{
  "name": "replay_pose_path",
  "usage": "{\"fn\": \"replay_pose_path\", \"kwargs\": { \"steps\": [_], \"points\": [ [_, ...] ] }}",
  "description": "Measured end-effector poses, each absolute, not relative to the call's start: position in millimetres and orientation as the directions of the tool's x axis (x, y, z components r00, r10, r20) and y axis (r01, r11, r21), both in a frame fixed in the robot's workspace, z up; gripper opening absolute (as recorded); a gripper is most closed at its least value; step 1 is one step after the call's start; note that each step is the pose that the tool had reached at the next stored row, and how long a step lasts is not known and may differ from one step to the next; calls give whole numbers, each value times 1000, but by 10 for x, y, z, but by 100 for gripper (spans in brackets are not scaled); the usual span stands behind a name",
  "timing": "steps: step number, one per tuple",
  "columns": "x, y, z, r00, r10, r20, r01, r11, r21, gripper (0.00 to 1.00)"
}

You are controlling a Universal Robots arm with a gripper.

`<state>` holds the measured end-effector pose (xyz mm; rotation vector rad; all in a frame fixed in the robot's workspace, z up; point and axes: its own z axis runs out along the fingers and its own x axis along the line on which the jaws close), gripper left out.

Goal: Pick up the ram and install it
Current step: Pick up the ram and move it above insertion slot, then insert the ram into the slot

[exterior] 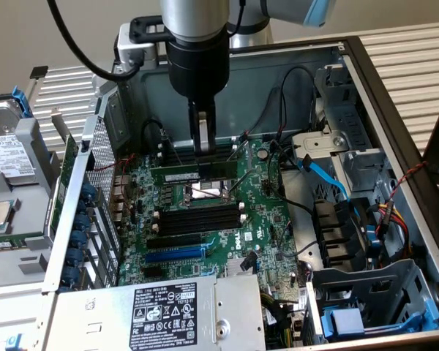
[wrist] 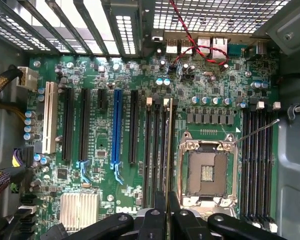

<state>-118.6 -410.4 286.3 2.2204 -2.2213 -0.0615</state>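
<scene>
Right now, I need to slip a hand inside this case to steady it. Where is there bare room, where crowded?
Bare: the power supply top beside its label, and the grey case floor between motherboard and drive cage, though cables cross it. Crowded: around the CPU socket, where the gripper holds the ram.
</scene>
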Motion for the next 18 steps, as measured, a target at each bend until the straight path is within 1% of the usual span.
{"fn": "replay_pose_path", "kwargs": {
  "steps": [11,18],
  "points": [
    [-1154,-4118,2819,-1,-1000,-28,-999,0,43,13],
    [-1142,-4245,2792,-2,-999,-35,-999,0,51,13]
  ]
}}
